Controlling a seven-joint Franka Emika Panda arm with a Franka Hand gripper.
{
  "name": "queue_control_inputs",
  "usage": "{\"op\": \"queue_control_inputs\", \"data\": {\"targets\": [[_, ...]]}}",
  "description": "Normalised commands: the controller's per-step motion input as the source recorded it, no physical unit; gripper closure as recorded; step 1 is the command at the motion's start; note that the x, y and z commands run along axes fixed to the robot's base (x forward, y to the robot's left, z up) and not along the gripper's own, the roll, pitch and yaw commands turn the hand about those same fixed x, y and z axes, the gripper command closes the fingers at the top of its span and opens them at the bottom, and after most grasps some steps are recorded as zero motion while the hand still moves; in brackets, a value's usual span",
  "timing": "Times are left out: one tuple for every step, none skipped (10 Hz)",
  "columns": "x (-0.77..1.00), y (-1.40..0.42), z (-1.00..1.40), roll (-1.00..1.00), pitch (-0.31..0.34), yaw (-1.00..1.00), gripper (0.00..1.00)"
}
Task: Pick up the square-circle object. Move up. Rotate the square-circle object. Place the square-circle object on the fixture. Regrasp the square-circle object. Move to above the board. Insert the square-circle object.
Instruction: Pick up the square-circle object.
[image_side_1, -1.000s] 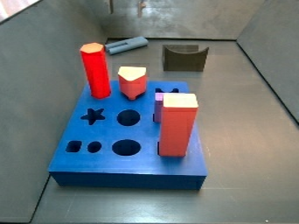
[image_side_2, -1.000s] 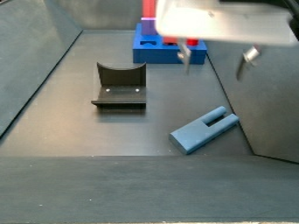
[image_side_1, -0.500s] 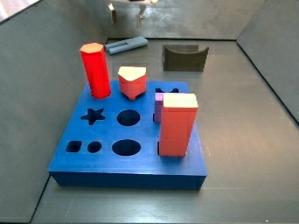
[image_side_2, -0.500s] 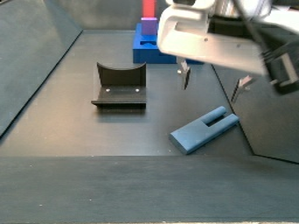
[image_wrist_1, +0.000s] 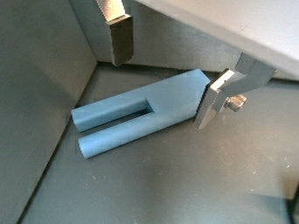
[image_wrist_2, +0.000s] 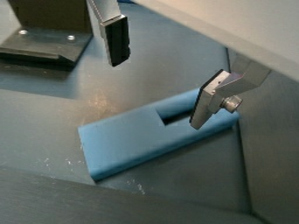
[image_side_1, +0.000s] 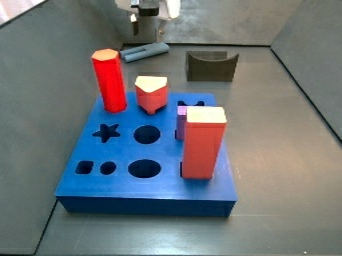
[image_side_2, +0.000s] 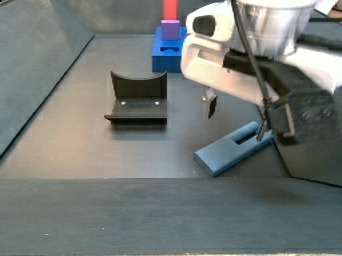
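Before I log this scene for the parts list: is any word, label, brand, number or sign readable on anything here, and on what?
None: no readable text on the thick blue slab with cut-outs, the slim grey-blue peg, the dark notched fixture, or the open pincer above the peg.

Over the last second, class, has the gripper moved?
Yes. In a side view the gripper has come down toward the square-circle object, with the fixture unmoved; its open jaws are still above the piece.
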Motion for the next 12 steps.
{"op": "queue_control_inputs", "data": {"targets": [[0.01,0.13,-0.17,-0.44,-0.249,-0.44,0.00],[0.00,0.12,-0.15,-0.46,-0.234,-0.43,0.00],[0.00,0.18,-0.22,-0.42,-0.196,-0.38,0.00],[0.05,0.26,-0.32,-0.37,-0.189,-0.33,0.00],[0.05,0.30,-0.37,-0.34,-0.181,-0.33,0.00],[0.09,0.30,-0.40,-0.33,-0.171,-0.29,0.00],[0.08,0.00,-0.81,-0.13,-0.119,-0.21,0.00],[0.00,-0.25,-0.61,0.03,-0.097,-0.12,0.00],[0.07,-0.25,-0.40,0.00,-0.067,-0.07,0.00],[0.12,-0.23,-0.35,-0.04,-0.087,-0.03,0.00],[0.23,0.00,-0.27,-0.10,-0.017,-0.12,0.00],[0.15,0.00,-0.13,-0.09,0.000,-0.10,0.00]]}}
